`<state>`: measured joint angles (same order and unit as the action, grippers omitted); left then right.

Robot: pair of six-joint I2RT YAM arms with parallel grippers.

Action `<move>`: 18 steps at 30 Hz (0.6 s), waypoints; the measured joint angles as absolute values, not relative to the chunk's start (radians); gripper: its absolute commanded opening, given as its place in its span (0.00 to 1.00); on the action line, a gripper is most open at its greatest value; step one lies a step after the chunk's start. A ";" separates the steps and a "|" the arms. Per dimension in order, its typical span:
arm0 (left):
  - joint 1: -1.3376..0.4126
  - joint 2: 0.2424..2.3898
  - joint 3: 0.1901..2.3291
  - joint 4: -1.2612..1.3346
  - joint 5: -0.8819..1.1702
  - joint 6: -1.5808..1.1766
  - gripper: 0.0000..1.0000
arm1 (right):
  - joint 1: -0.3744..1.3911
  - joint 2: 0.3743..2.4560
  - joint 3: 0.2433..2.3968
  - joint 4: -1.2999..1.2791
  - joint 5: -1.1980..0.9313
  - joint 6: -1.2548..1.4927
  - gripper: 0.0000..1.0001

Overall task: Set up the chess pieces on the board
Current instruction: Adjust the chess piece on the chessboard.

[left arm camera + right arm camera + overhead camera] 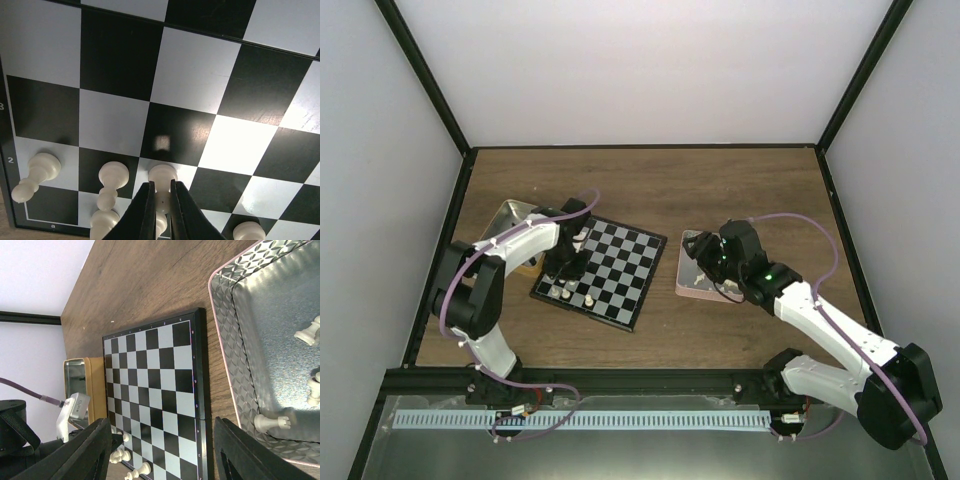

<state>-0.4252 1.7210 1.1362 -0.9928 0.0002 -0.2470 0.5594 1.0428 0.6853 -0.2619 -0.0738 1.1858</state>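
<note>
While pinched (L claw [162, 186]), pawn's [162, 172] upright.

The board [7, 125] rim reads "3", "2" and "a"

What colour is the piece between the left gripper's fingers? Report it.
Cream-white; the piece shows best in the left wrist view.

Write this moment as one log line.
left gripper: shut on white piece on board | right gripper: open, by tin | more pieces in tin
</note>
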 measured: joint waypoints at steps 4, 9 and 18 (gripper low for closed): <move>-0.425 1.721 1.136 -0.994 -0.002 -0.248 0.04 | 0.559 1.043 0.685 -0.262 -0.074 1.186 0.58; -0.425 1.717 1.133 -0.997 -0.003 -0.250 0.04 | 0.560 1.043 0.685 -0.262 -0.074 1.186 0.58; -0.425 1.703 1.116 -1.004 -0.002 -0.250 0.09 | 0.559 1.043 0.683 -0.261 -0.075 1.186 0.58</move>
